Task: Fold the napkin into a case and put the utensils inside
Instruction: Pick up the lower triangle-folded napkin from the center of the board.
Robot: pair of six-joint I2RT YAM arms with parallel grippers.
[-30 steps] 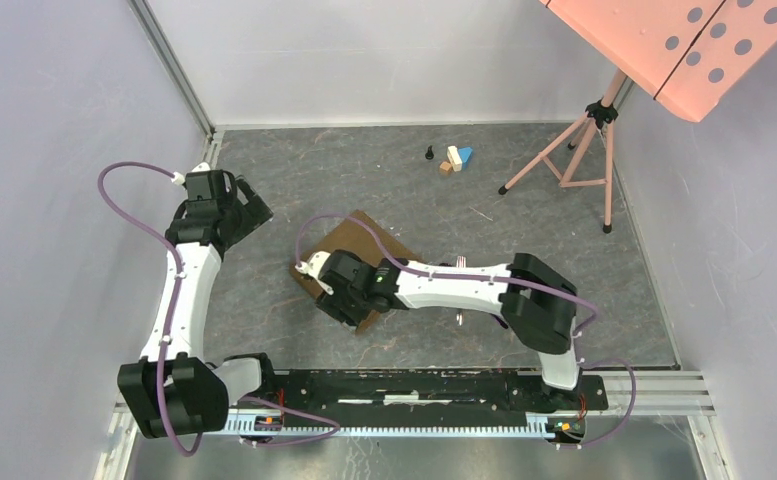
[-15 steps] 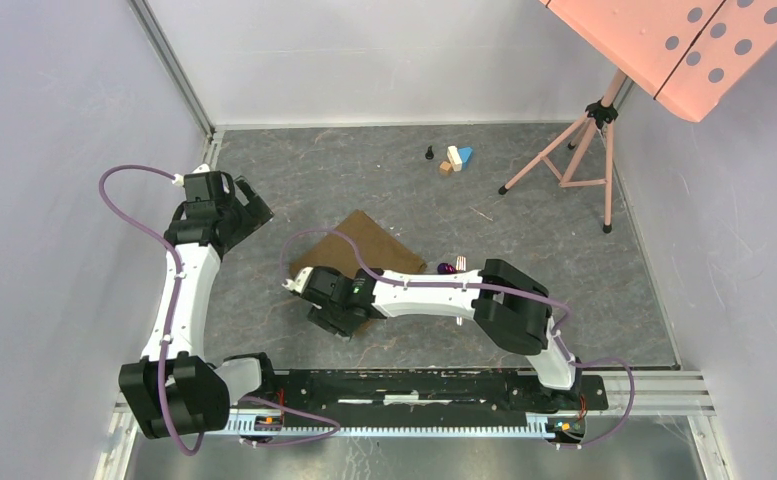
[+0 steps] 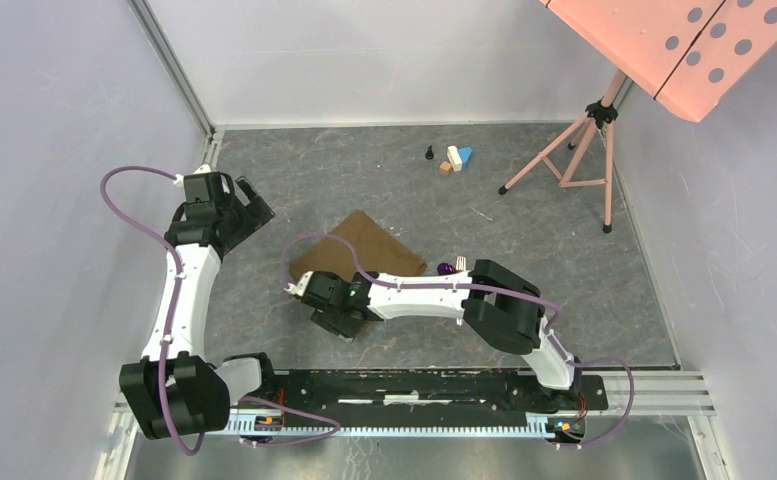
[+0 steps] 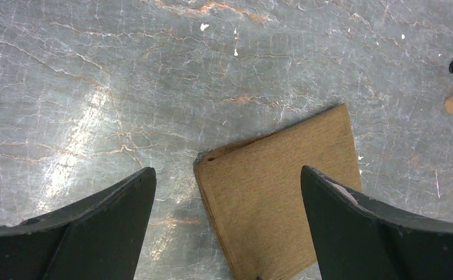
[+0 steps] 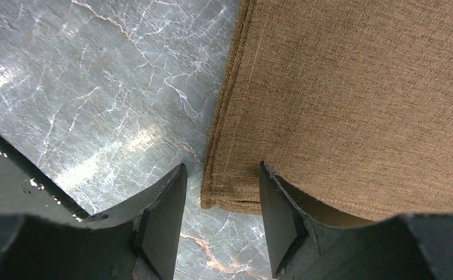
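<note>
Right fingers (image 5: 165, 216) part-open astride a napkin (image 5: 358, 105) corner; left fingers (image 4: 113, 204) spread wide.

One right finger stood over the bare desk (image 3: 364, 170), the other over the cloth, with the layered corner edge in the gap and not clamped. Left fingers held nothing and hung above the desk beside the napkin's far-left corner. The napkin lay flat, folded in layers, mid-desk. The purple spoon (image 3: 445, 268) and the fork (image 3: 461, 262) lay just right of it, partly hidden by the right arm. Toy blocks (image 3: 454, 158) sat close together at the far edge.
</note>
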